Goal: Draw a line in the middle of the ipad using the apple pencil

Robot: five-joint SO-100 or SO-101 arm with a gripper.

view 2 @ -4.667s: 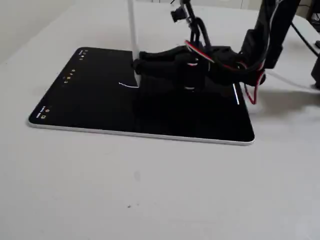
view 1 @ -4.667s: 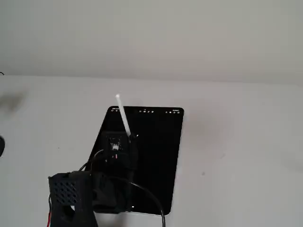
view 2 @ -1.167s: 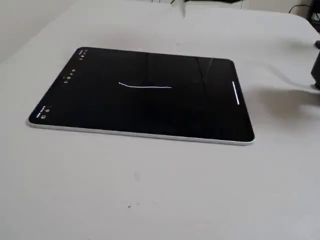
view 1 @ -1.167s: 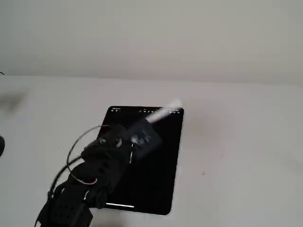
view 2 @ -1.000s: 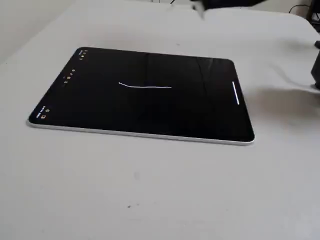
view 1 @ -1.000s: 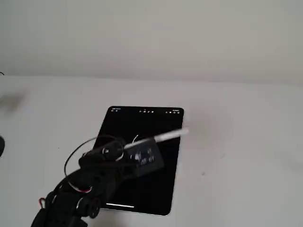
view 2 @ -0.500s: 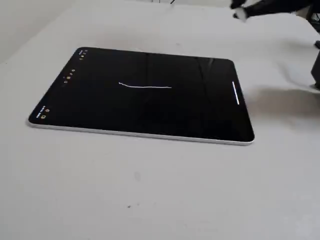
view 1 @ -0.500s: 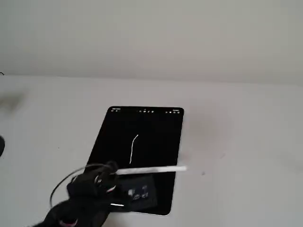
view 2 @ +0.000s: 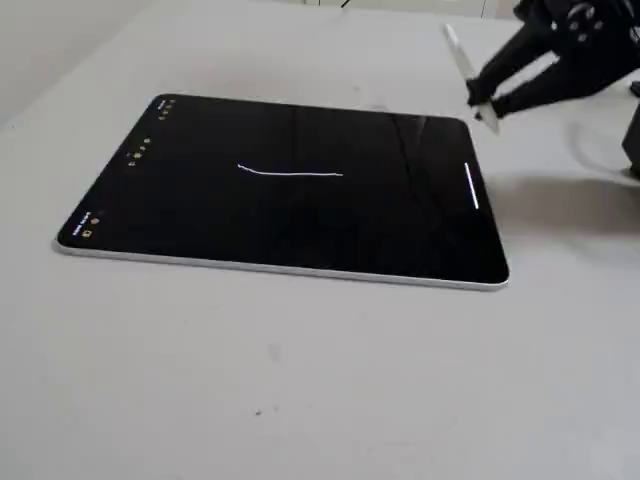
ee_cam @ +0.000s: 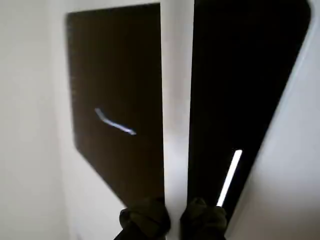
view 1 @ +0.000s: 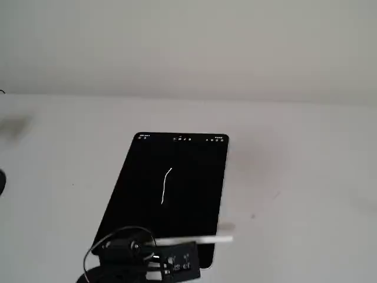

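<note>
The iPad (view 1: 147, 194) lies flat on the white table with its screen black. A thin white line (view 1: 166, 186) is drawn near the middle of the screen and also shows in a fixed view (view 2: 290, 174) and in the wrist view (ee_cam: 115, 122). My gripper (view 1: 154, 244) is at the iPad's near short edge, shut on the white Apple Pencil (view 1: 206, 239). In the wrist view the pencil (ee_cam: 176, 100) runs up from between the black fingertips (ee_cam: 145, 220). In a fixed view my gripper (view 2: 485, 98) holds the pencil (view 2: 462, 58) tilted, its tip near the iPad's (view 2: 200, 215) corner.
A short white bar (view 2: 471, 187) glows on the screen near the gripper-side edge. Small icons (view 1: 182, 139) line the opposite edge. A black cable (view 1: 93, 250) loops beside the arm. The bare white table (view 2: 300, 380) surrounds the iPad, with a pale wall behind.
</note>
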